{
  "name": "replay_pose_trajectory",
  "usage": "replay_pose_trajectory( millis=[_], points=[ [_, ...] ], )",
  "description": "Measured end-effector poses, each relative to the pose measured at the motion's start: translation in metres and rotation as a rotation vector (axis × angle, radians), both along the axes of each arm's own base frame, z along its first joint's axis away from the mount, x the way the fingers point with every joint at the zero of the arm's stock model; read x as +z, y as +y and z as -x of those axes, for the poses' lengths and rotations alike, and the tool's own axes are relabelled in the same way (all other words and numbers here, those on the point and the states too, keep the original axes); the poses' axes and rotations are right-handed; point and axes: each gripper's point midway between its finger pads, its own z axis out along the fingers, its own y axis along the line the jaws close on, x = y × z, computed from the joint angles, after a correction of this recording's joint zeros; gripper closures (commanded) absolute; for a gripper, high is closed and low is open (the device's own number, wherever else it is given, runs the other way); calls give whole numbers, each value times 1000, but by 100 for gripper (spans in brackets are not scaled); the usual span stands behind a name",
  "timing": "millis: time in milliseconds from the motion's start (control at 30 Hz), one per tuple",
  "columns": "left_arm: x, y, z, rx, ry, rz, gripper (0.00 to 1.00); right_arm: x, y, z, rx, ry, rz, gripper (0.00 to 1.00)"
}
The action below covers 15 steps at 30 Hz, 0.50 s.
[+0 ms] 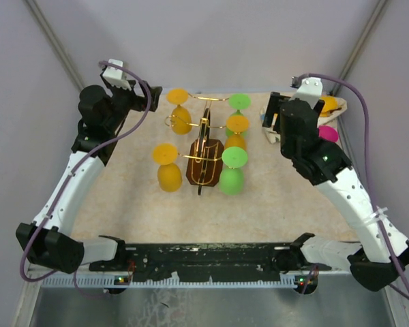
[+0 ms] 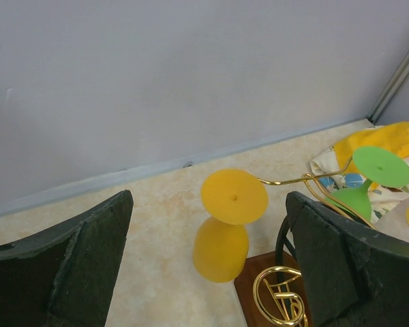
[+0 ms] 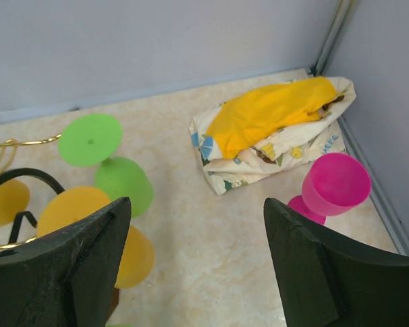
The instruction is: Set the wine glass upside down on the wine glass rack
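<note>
The wine glass rack (image 1: 203, 153), gold wire on a dark brown wooden base (image 1: 204, 178), stands mid-table with several yellow and green glasses hung upside down on it. A pink wine glass (image 1: 327, 133) stands upright at the far right, partly hidden by my right arm; it also shows in the right wrist view (image 3: 334, 184). My right gripper (image 3: 198, 266) is open and empty, left of the pink glass and apart from it. My left gripper (image 2: 208, 272) is open and empty, facing a hung yellow glass (image 2: 221, 245) at the rack's back left.
A crumpled yellow and patterned cloth (image 3: 273, 129) lies in the back right corner behind the pink glass. A hung green glass (image 3: 119, 180) and a yellow one (image 3: 133, 255) are close to my right gripper's left finger. Walls enclose the table.
</note>
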Motion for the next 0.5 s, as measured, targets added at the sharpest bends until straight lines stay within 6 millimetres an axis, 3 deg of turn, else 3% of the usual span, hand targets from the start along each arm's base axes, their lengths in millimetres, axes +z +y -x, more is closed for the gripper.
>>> replay_pose_trajectory(
  millis=[100,200,500],
  points=[
    [0,0,0,2,0,-1,1,-26,-7,-22,2,77,3,21],
    [0,1,0,4,-1,-4,1,-42,-28,-37,-28,128,-10,21],
    [0,3,-1,18,-5,-10,1,-84,-122,-57,-201,235,-61,22]
  ],
)
